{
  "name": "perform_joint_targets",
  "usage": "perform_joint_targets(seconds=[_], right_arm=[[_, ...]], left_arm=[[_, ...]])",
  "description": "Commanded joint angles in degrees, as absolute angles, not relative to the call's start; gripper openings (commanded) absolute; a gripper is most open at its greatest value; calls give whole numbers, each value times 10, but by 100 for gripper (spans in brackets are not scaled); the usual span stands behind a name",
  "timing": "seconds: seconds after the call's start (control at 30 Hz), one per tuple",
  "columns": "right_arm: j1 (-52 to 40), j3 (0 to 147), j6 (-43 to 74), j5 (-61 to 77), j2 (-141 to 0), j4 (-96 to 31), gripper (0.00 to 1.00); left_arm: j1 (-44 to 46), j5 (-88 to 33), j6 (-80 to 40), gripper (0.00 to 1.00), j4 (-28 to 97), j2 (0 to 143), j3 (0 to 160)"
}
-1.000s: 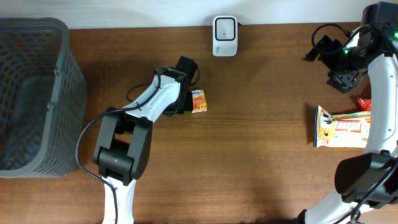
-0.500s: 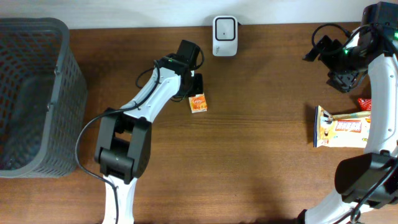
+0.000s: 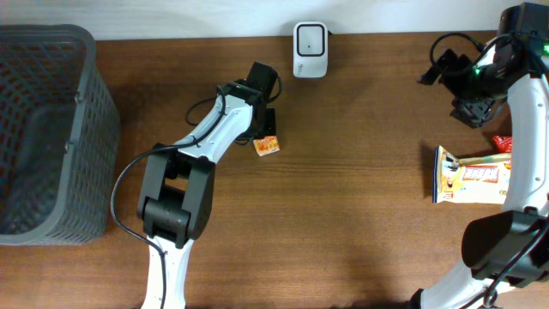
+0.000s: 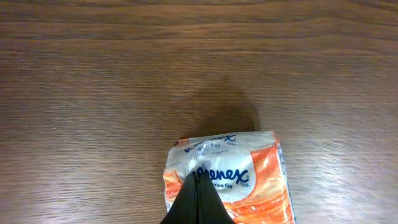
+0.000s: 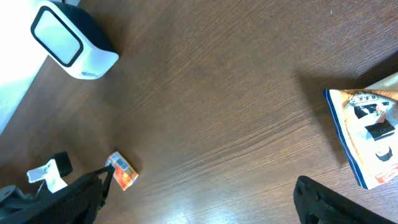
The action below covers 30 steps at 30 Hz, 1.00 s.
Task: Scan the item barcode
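Since the earlier overhead views, the tissue pack [image 3: 267,146] has shifted a little left and away from the scanner [image 3: 310,38], turning from nearly square to tilted. The left gripper [image 4: 198,182] has moved a little toward the scanner. Left wrist view: the jaws are fully closed, tips meeting in a point on the orange-and-white wrapper; a shadow lies on the table [image 3: 360,240] just beyond the pack. The pack sits below and left of the scanner, apart from it. The right gripper [image 5: 199,208] hangs at the far right with jaws spread wide and nothing between them, above a snack packet [image 3: 472,174]. A grey basket [image 3: 51,51] stands at the left edge
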<state>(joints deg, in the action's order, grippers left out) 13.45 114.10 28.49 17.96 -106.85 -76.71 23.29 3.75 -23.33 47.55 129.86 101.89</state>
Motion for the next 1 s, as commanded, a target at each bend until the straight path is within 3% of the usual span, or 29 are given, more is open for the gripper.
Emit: perform_joint_targets(seconds=[0.0, 0.53, 0.97], right_arm=[[131, 1145, 284, 184, -1065, -767, 98], [131, 1145, 284, 184, -1065, -768, 98], [131, 1145, 284, 184, -1065, -767, 98]], left_arm=[[227, 100, -223, 0, 487, 1318, 1009], [227, 180, -223, 0, 524, 1355, 1011], [224, 87, -225, 0, 598, 1292, 1101]])
